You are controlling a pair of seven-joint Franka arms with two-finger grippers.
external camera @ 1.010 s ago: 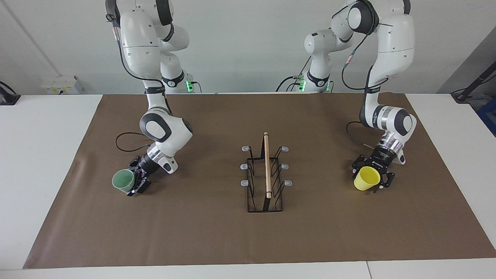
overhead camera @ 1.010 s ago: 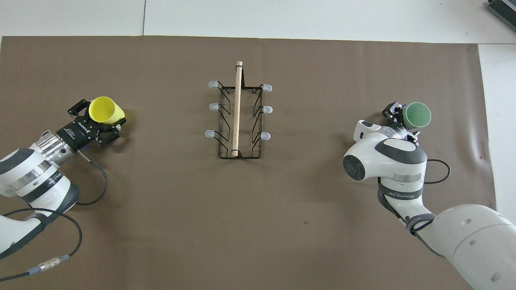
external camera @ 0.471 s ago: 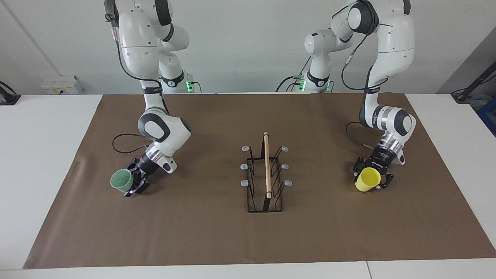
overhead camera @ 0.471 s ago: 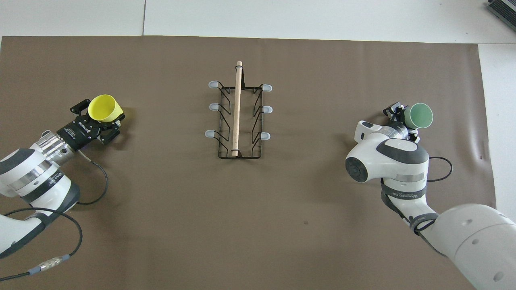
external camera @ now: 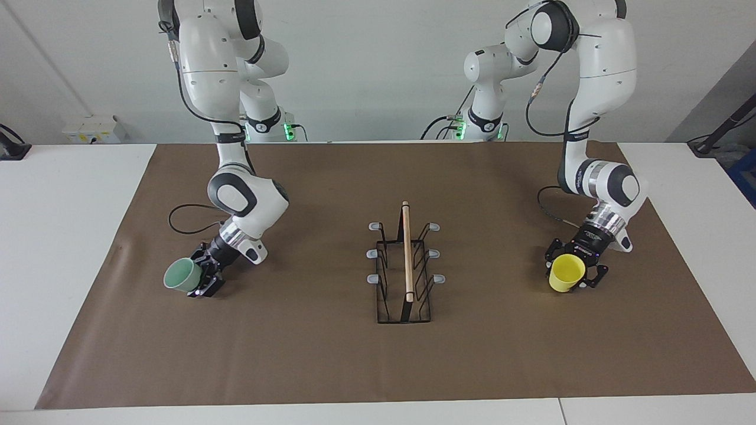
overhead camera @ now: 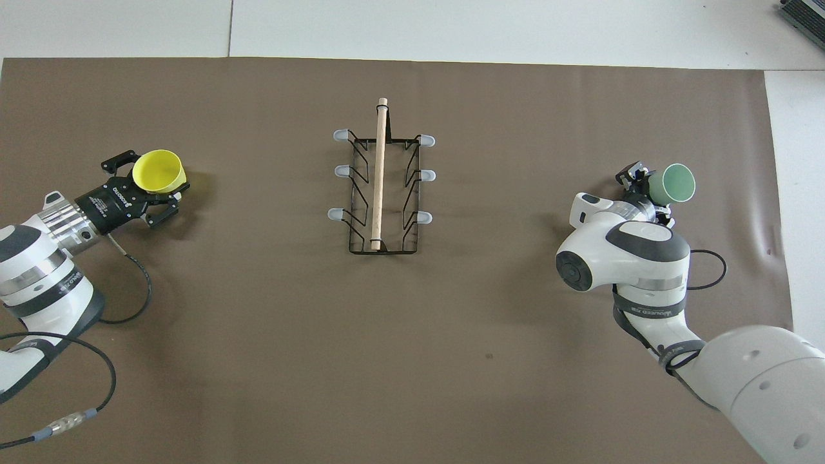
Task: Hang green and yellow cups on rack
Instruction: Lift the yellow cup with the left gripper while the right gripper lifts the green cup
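A: Left gripper (external camera: 572,277) is clamped on the yellow cup (external camera: 566,273), right gripper (external camera: 201,281) on the green cup (external camera: 182,275), both between the fingers.

B: Lift both cups level, then carry them toward the rack (external camera: 405,265) at mid-table.

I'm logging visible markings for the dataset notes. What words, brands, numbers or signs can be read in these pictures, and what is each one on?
White lettering on the body of the left pincer, overhead view: too small to read.
White lettering on a band of the right arm, overhead view: too blurred to read.
Yellow cup, green cup, rack: no text or signs.
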